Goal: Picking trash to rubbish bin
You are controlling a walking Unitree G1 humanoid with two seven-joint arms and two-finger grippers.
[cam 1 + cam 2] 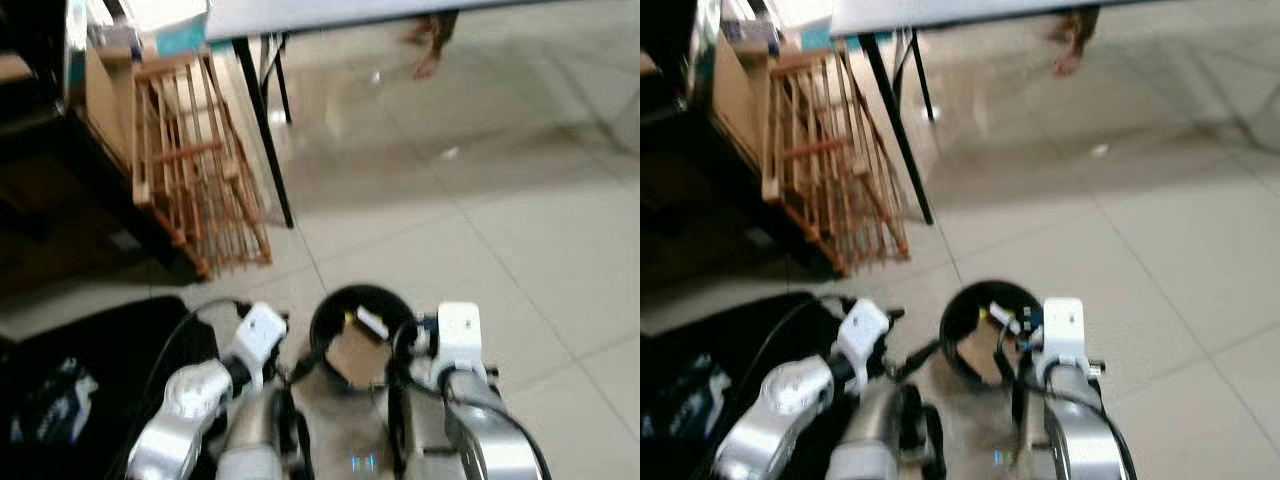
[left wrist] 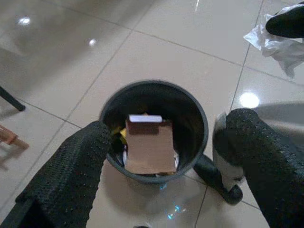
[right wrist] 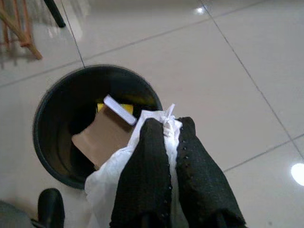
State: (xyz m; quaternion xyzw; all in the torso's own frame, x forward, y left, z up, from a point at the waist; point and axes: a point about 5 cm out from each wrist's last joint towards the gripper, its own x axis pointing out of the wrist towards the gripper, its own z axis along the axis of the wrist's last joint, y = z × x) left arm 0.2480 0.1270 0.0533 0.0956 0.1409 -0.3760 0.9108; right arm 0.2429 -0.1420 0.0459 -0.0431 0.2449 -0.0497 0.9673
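Tiled floor [image 1: 520, 240], glossy, light glare spots. Grey bench [image 1: 330, 12] at the far edge of view, on black legs; wooden slat rack [image 1: 195, 170] leans just beside its left leg, cardboard boxes [image 1: 100, 80] behind that. A person's bare foot [image 1: 428, 62] on the floor past the bench. Black bag [image 1: 90, 370] on the floor at the robot's left.

Round black rubbish bin [image 2: 154, 126] stands on the floor right in front of the robot, between both arms. Inside: brown cardboard piece [image 2: 151, 147] tilted upright with a white strip [image 2: 145, 118] along its top edge, something yellow [image 3: 124, 108] under it.

Trash = crumpled white plastic wrap [image 3: 118, 166], thin, wrinkled, bunched to a point at the top. Right hand [image 3: 172, 142] is clenched on it, fingers pinched together, held over the bin's near rim; the wrap drapes down past the rim.

Left hand [image 2: 161, 156] released, fingers spread wide either side of the bin, holding nothing.
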